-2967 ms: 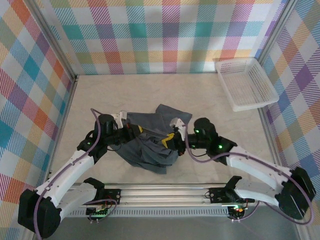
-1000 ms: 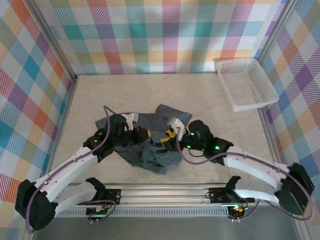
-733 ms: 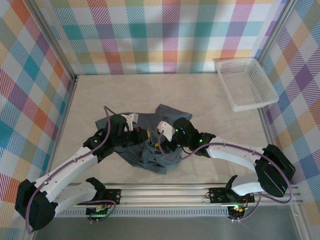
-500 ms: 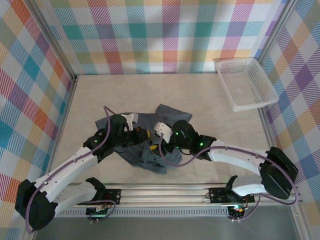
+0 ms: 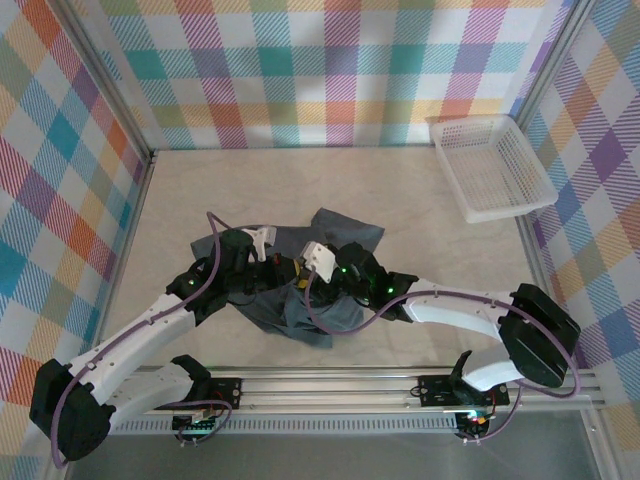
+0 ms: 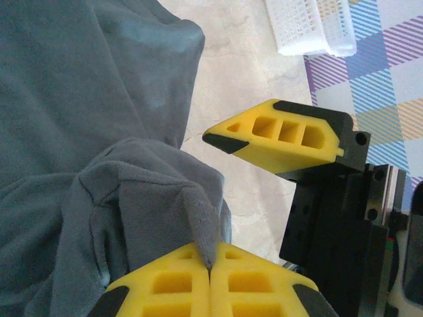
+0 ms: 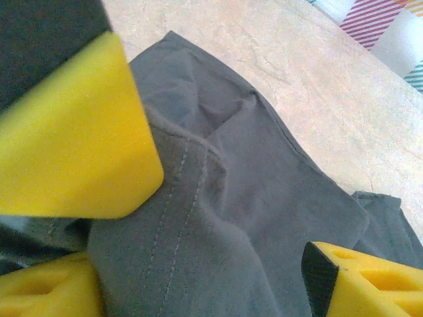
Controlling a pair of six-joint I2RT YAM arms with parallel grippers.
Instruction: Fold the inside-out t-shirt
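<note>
From above, the inside-out t-shirt (image 5: 310, 318) lay as a crumpled dark grey heap on the pale marbled table (image 5: 300, 180), left of centre and toward the near edge. Both arms reached into the heap from either side. The left end effector (image 5: 283, 268) and the right end effector (image 5: 303, 283) met close together over the middle of the heap. A white mesh basket (image 5: 500, 213) sat well apart at the far right corner.

The left wrist view added what the overhead could not. The left end effector (image 6: 210, 277) had its yellow pads pressed fully together, pinching a raised fold of the shirt (image 6: 79, 132). Just beside it stood one yellow finger (image 6: 284, 132) of the right arm, clear of the cloth. The basket (image 6: 304, 30) showed at the top edge.

The right wrist view showed the right end effector (image 7: 231, 218) with its jaws spread wide, holding nothing. Stitched grey fabric (image 7: 251, 198) lay in the gap between them.

The heap had no clean long axis and spread a little more across the table than front to back. A flat corner pointed toward the far right, and a bunched lobe pointed toward the near edge.
</note>
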